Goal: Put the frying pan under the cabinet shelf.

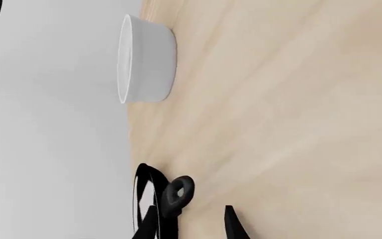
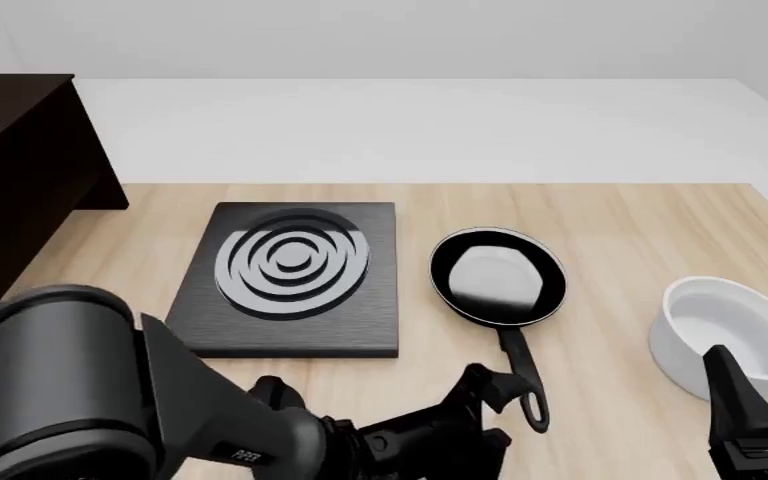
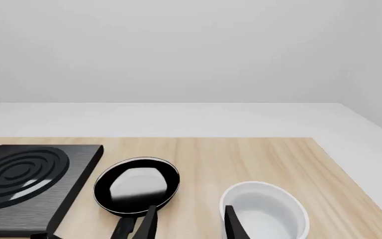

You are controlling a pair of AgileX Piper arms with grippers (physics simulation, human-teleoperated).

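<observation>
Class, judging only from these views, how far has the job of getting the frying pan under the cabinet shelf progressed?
Nothing is done: the frying pan sits on the table beside the stove plate, far from the cabinet shelf. In hand: the left tool is beside the handle's end, not gripping. Left: grasp, carry, place under the shelf.

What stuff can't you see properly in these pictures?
- Cabinet shelf: front view's left edge cuts it off, so the space under the board is hidden; it is absent from both wrist views.
- Left gripper: the arm's dark body covers most of it in the front view, and the left wrist view crops the fingers.
- Frying pan: the right wrist view's bottom edge cuts off its handle.
- White bowl: the right gripper hides its near side.
</observation>
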